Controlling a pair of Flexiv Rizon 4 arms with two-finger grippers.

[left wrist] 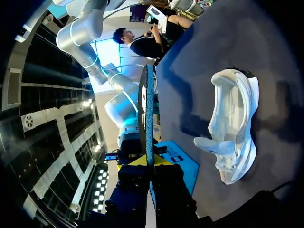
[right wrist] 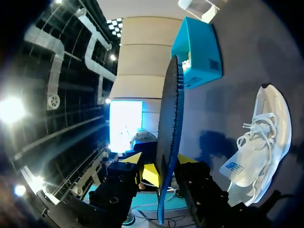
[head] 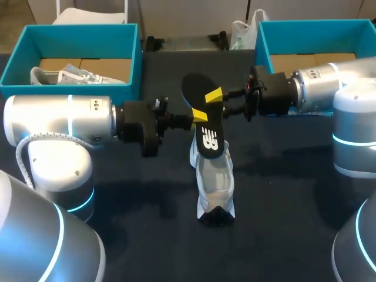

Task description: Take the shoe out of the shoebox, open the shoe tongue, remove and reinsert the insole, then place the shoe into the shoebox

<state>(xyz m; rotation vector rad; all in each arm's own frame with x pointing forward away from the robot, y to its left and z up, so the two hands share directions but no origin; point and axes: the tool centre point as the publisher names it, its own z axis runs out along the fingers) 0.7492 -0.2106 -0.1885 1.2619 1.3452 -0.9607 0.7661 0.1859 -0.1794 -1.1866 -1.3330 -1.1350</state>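
Note:
A black insole (head: 207, 130) with a blue underside hangs upright over the middle of the table, above the toe end of a white shoe (head: 215, 183). The shoe stands on the dark cloth, its tongue pulled up. My left gripper (head: 198, 115) is shut on the insole's lower middle from the left. My right gripper (head: 214, 95) is closing on it higher up from the right. In the left wrist view the insole (left wrist: 147, 118) runs edge-on out of my left gripper (left wrist: 149, 166), the shoe (left wrist: 232, 123) beside it. In the right wrist view the insole (right wrist: 170, 118) stands in my right gripper (right wrist: 166, 168), the yellow tips apart on either side of it.
A teal shoebox (head: 76, 32) at the back left holds another pale shoe (head: 76, 75). A second teal box (head: 305, 26) stands at the back right, behind my right arm. The left box (right wrist: 197, 47) also shows in the right wrist view.

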